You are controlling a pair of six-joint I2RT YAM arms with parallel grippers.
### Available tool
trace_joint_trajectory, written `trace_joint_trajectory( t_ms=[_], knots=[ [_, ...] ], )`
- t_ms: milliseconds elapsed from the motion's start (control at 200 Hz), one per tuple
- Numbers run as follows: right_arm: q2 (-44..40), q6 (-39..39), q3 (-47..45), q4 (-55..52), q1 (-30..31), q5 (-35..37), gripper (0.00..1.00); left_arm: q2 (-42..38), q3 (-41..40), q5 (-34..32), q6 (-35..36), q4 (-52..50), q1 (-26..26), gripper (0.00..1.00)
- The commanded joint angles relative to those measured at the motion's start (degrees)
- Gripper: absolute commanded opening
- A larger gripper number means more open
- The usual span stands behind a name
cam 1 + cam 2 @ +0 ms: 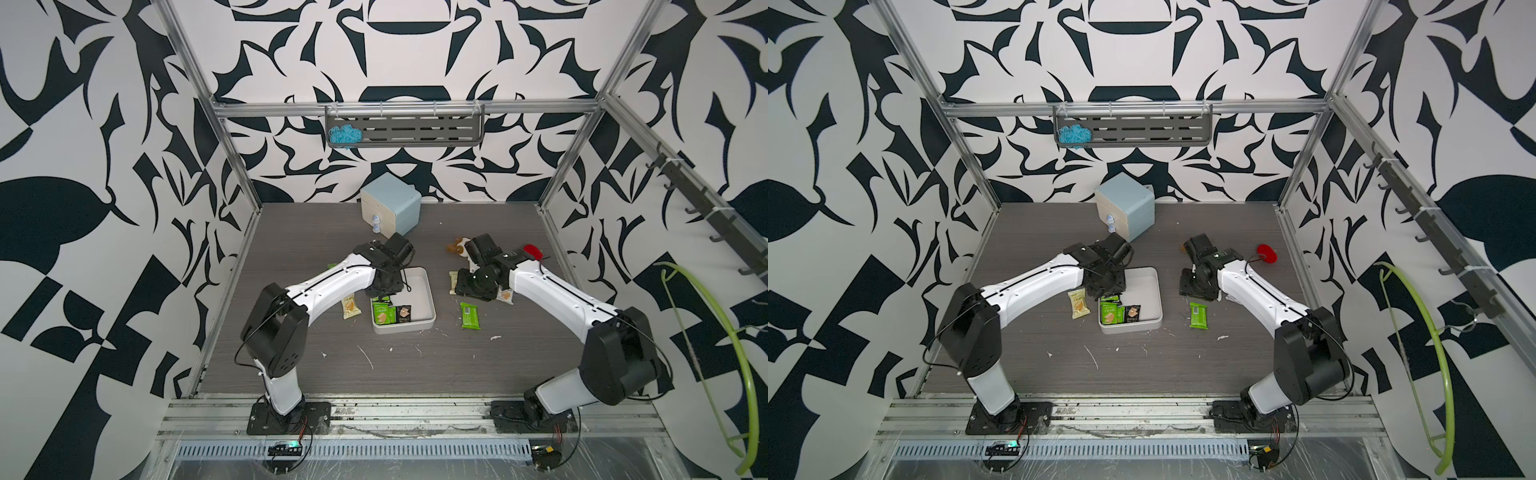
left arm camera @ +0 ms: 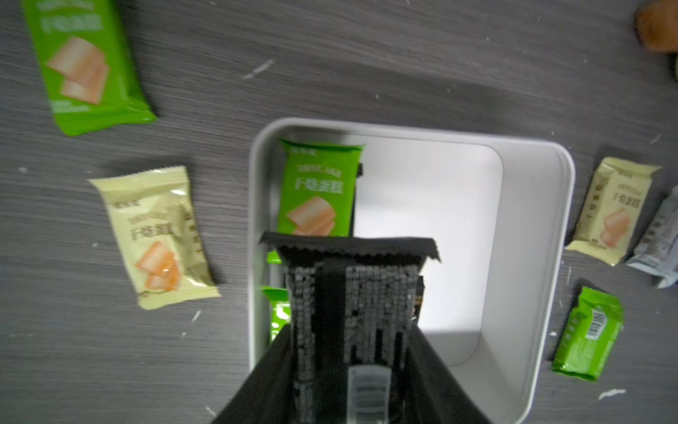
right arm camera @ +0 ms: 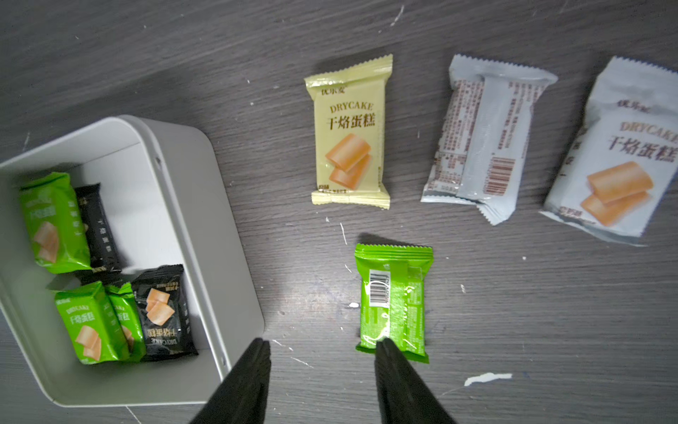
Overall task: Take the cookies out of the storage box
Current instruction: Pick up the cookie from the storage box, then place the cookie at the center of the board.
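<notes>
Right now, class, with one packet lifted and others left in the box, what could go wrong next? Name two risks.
1. The left hand holds the black packet over the storage box; if the grip slips, it would likely drop back in.
2. In the box, two green packets overlap beside a second black packet, so the next pick may catch two at once.

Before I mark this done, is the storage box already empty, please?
No, a green packet and a black packet, among others, lie inside the storage box in the right wrist view.
</notes>
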Motion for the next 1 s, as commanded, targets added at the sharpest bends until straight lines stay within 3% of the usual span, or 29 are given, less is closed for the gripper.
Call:
trace_joint_trajectory(
  t_ms=[0, 255, 480, 995],
  knots=[
    [0.92, 2.6, 3.39, 1.67, 1.49, -0.01, 0.52, -3.56, -4.16, -0.56, 2.31, -1.43, 3.6, 0.48],
    [4.8, 6.46, 5.75, 4.54, 3.12, -0.09, 0.51, -11.69, -16.86, 0.96, 3.22, 2.71, 12.42, 0.48],
    [7.69, 6.63, 8.56, 2.68, 3.17, 0.08, 0.51, -12.96, -24.75, 2.52, 3.77, 6.58, 16.6, 0.48],
    [6.84, 6.5, 9.02, 0.2, 3.23, 1.66, 0.51, -9.02, -29.49, 3.48, 7.48, 11.97, 20.78, 0.49]
  ],
)
